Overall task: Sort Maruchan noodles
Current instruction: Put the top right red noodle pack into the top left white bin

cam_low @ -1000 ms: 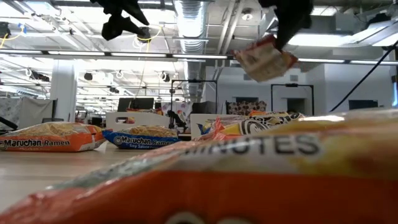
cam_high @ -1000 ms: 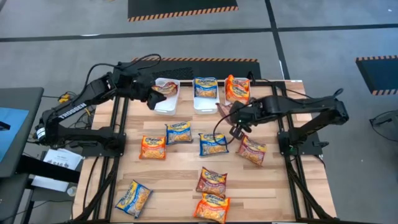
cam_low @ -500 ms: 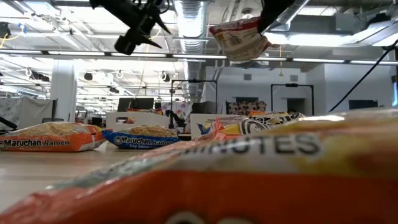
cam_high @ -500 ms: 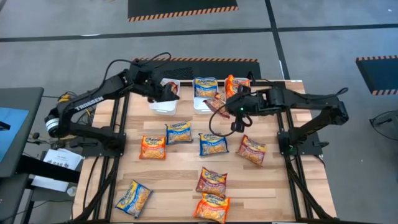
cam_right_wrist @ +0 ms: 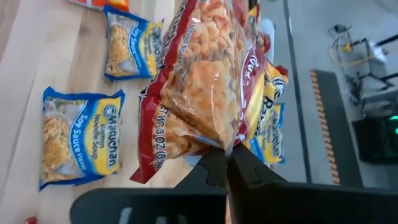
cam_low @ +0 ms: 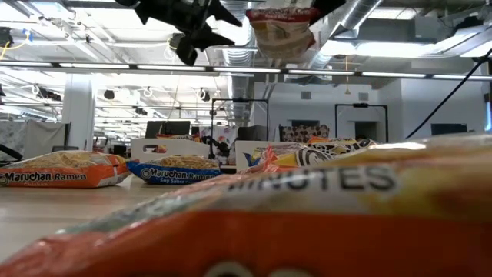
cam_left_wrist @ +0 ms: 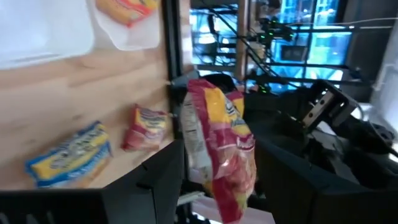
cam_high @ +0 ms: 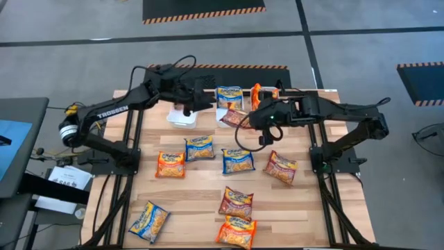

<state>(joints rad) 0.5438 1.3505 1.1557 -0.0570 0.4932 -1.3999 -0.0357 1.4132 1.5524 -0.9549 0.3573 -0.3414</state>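
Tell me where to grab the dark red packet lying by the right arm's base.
Probably come from straight above and pinch one sealed short end of the dark red packet. It lies flat, apart from its neighbours, so its faces give little to close on; the right gripper holds the lifted packet by an edge seam too.

A dark red Maruchan packet [cam_high: 231, 117] hangs pinched by one edge in the right pincer [cam_high: 243, 119], clear of the desk [cam_high: 194, 201]. 2 blue packets [cam_high: 200, 147] lie just below that pincer, an orange one [cam_high: 170, 164] farther left, and another dark red packet [cam_high: 281, 167] to its right.
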